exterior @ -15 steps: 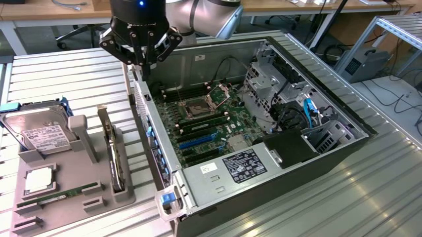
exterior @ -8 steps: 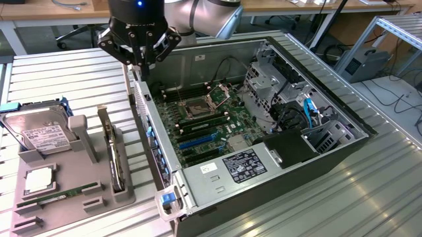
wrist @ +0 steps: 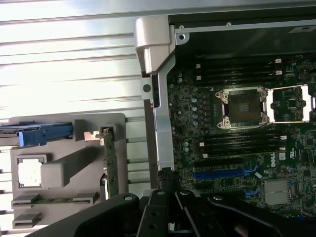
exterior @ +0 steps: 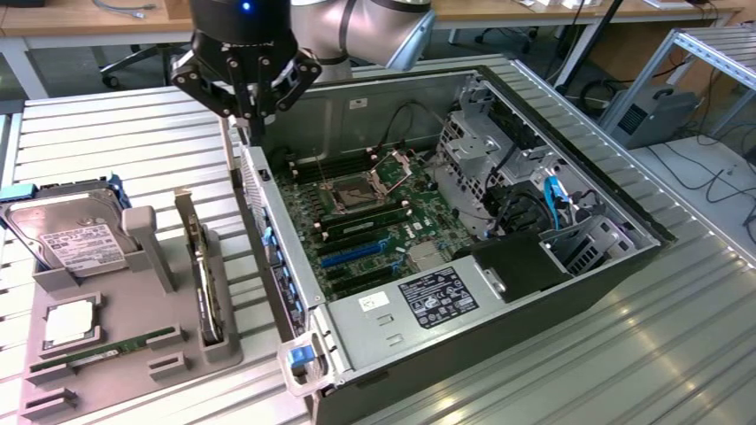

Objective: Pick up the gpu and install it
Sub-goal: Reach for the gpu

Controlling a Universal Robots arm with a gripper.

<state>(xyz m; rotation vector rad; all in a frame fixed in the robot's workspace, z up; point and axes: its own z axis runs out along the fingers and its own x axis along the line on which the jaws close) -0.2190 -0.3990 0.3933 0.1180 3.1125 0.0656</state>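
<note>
The gpu [exterior: 202,276] stands on its long edge in a slot of the grey holder [exterior: 133,359], at the exterior view's left of the open computer case [exterior: 497,292]. Its silvery bracket end points to the far side. In the wrist view the gpu [wrist: 110,160] shows edge-on in the holder [wrist: 64,170]. My gripper [exterior: 248,117] hangs above the case's far left corner, well above and beyond the card. It is shut with nothing between the fingers. Its dark linkages and tips [wrist: 166,181] sit over the case wall beside the motherboard [wrist: 237,148].
In the holder lie a hard drive [exterior: 71,241], a processor chip [exterior: 71,320] and a green memory stick [exterior: 106,348]. The motherboard [exterior: 366,221] has blue card slots [exterior: 354,255] and an open processor socket [wrist: 244,108]. Drive cages and cables fill the case's far right.
</note>
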